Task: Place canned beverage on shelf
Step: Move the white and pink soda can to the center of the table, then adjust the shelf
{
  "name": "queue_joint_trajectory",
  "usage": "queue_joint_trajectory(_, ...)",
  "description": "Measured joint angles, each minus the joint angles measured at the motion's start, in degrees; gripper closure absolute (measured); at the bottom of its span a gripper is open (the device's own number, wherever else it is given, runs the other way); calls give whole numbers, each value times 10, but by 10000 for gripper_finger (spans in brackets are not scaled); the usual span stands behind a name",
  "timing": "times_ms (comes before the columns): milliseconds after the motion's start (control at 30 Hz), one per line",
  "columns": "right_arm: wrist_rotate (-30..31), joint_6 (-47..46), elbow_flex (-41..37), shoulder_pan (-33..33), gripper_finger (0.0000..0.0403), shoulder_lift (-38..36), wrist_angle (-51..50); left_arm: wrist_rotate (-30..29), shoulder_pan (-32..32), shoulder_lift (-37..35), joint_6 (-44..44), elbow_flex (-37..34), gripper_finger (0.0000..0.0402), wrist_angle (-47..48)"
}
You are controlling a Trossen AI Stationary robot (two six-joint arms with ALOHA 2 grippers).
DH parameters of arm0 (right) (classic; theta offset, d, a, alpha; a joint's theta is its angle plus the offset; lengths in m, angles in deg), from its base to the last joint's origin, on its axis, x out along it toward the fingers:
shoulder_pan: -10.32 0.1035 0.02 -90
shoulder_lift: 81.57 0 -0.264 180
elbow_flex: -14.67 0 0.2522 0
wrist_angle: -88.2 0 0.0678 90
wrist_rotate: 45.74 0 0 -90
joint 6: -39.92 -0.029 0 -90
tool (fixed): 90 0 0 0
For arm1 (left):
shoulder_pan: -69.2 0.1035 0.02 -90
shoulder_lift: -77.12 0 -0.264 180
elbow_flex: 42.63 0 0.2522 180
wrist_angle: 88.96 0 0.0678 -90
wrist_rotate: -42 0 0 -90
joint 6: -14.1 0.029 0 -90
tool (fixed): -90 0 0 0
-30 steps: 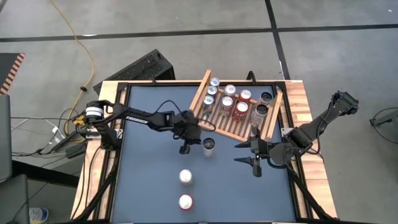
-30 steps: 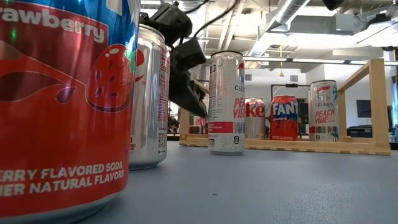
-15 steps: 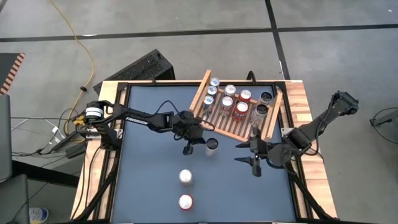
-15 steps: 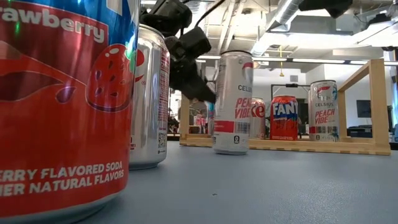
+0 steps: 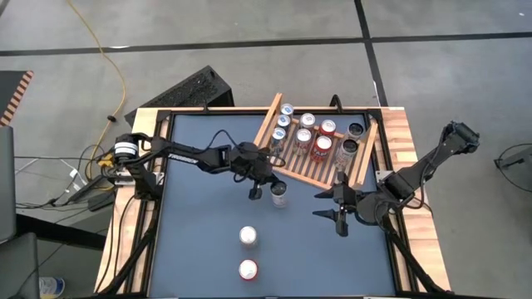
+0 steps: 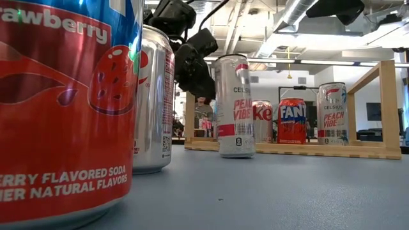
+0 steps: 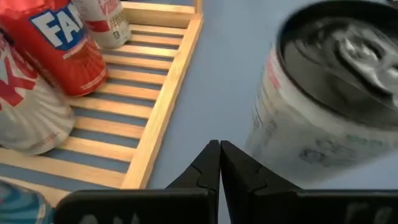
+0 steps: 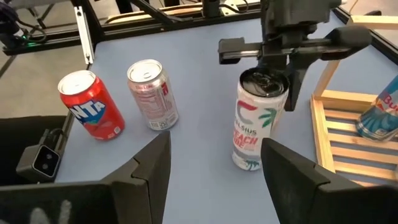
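From above, we see the tall Celsius can standing on the dark table, just in front of the shelf, not on it. Only the left wrist view shows that the fingers of the left gripper are pressed together, empty, with the can just beside their tips. The right gripper waits nearby with fingers apart.
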State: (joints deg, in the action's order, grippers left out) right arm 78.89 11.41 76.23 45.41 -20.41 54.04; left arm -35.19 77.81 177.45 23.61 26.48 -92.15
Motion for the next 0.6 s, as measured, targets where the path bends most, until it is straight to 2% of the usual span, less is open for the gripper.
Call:
queue_joint_trajectory(167,0,-2,0,0,182,0,0,-46,19,0,-6,1,401,18)
queue_joint_trajectory(267,0,-14,0,0,182,0,0,-54,26,-13,-17,1,401,49)
queue_joint_trajectory(467,0,-15,0,0,182,0,-3,-110,23,-87,-6,-1,401,134)
queue_joint_trajectory(600,0,-15,0,0,182,0,-3,-112,23,-114,-22,-1,401,146)
